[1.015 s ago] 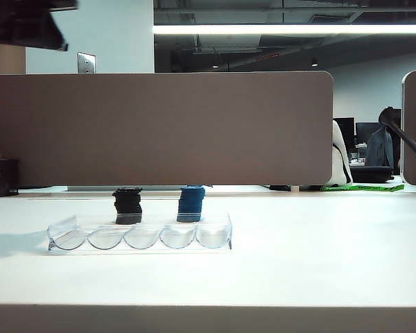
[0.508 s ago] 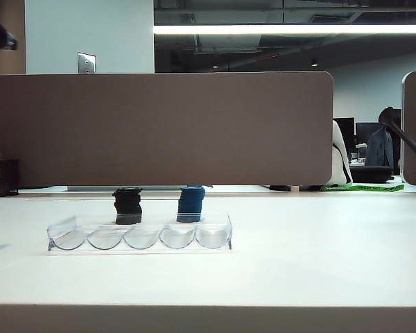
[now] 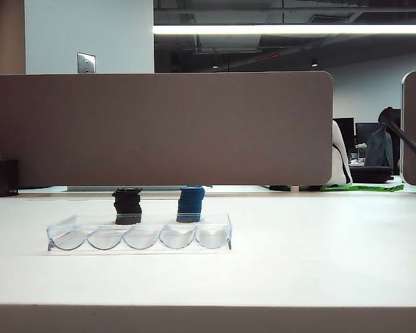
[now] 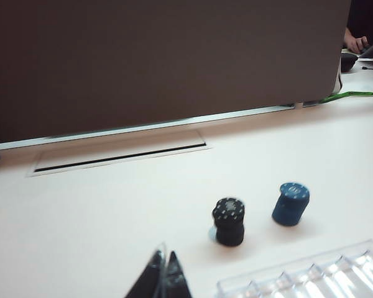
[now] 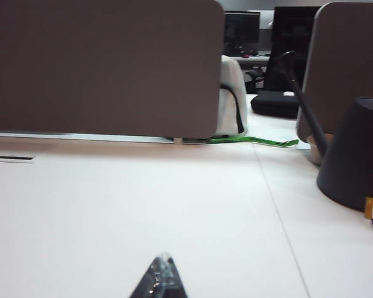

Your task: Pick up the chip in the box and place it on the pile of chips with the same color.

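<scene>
Left wrist view shows the left gripper (image 4: 163, 279) with its two dark fingertips pressed together, holding nothing, raised above the white table (image 4: 99, 211); ahead of it and a little to one side stands the black stack of chips (image 4: 229, 221), and just beyond that, apart from it, the blue stack of chips (image 4: 290, 203) (its top chip is blue with pale edge marks, and whether that is the chip from the tray cannot be told); the clear tray (image 4: 311, 279) lies nearer the gripper than both stacks, off to the same side, and no chip shows in the slots that are in view; a brown partition (image 4: 161, 62) stands well beyond. Right wrist view shows the right gripper (image 5: 161, 279) likewise pinched to a point and empty, over bare table; a dark cone-shaped base (image 5: 354, 155) sits well off to its side.
</scene>
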`<state>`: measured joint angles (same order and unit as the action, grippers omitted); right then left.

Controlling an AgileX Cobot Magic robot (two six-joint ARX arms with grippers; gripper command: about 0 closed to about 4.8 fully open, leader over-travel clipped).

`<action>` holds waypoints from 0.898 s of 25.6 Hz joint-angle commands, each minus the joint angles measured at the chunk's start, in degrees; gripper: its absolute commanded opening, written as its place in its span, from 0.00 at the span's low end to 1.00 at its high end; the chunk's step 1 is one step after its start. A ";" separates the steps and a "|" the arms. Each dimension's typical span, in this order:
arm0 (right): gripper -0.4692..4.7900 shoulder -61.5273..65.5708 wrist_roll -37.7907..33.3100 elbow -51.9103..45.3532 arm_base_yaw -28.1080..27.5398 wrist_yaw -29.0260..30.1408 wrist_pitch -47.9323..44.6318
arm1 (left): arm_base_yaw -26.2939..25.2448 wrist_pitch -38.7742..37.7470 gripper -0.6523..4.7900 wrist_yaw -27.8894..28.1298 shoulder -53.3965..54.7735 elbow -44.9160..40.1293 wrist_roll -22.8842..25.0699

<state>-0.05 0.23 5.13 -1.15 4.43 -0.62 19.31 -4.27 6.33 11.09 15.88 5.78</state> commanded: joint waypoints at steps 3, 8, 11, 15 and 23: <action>0.08 -0.04 -0.24 -4.74 -0.07 -0.68 -6.71 | -0.02 -11.78 0.11 1.40 -11.15 -0.04 -0.24; 0.08 -0.09 -0.20 -4.76 -0.44 -0.57 -7.19 | -0.11 -12.31 0.11 -0.17 -10.80 -1.22 -1.51; 0.08 -0.07 -0.20 -4.76 -0.70 0.00 -7.34 | -0.11 -7.82 0.11 -0.44 -10.80 -3.98 -1.73; 0.08 -0.07 -0.20 -4.76 -0.61 0.17 -7.34 | -0.09 1.22 0.11 -1.22 -10.80 -8.33 -5.95; 0.08 -0.09 -0.24 -4.76 -0.59 0.26 -7.37 | -0.11 1.16 0.11 -1.05 -10.80 -15.47 -5.42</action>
<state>-0.08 0.23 0.43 -1.78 4.54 -6.72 19.25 -4.56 5.56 0.43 0.19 0.23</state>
